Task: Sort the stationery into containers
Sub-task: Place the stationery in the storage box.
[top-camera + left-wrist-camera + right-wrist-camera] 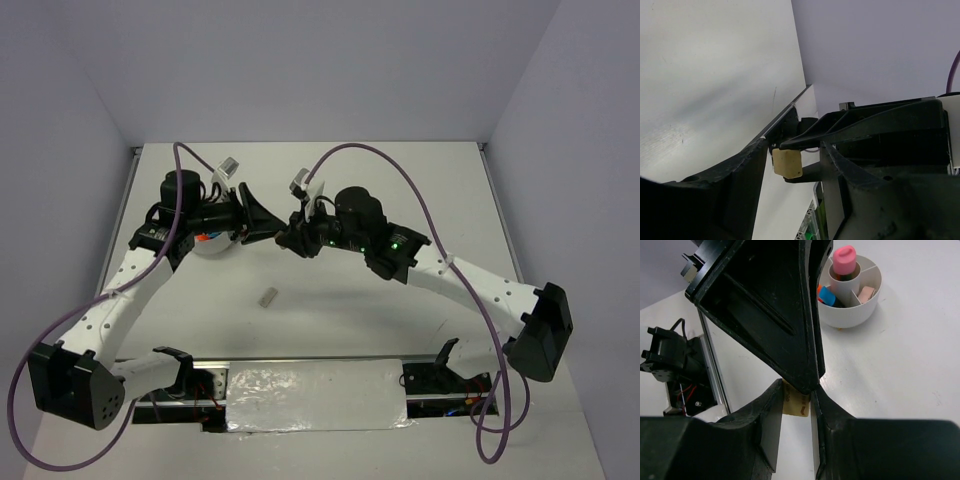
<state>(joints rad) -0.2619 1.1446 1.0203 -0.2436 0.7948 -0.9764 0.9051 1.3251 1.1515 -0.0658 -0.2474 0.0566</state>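
**A:** How far along are we with the sorting?

**B:** Well along, we judge. In the top view the white bowl (856, 315) sits at about 9 o'clock from where the two grippers meet, half hidden under the left arm. The right wrist view shows it already loaded: the pink tube (844, 260) stands upright in the middle, a blue piece (828, 296) and a bit of orange lie in one compartment, and a pale block (866, 292) lies in another.

**A:** What do we have left?

**B:** Two things that we can see. The grey block (267, 296) lies alone on the table (350, 320), at 6 o'clock from the grippers and well apart from the bowl. The tan block (787, 163) is up in the air between the arms.

**A:** How do we stand, starting on the left?

**B:** The left arm reaches out over the bowl with its wrist turned toward 3 o'clock. The left gripper (266, 226) has its jaws partly apart around the tan block. One finger sits at the block's edge and we see a gap on the other side, so it has no grip yet.

**A:** And the right?

**B:** The right arm stretches in toward 9 o'clock to meet it. The right gripper (796, 391) is pinched onto the tan block, which sits squarely between its fingertips. It looks to us like a hand-over, not yet completed.
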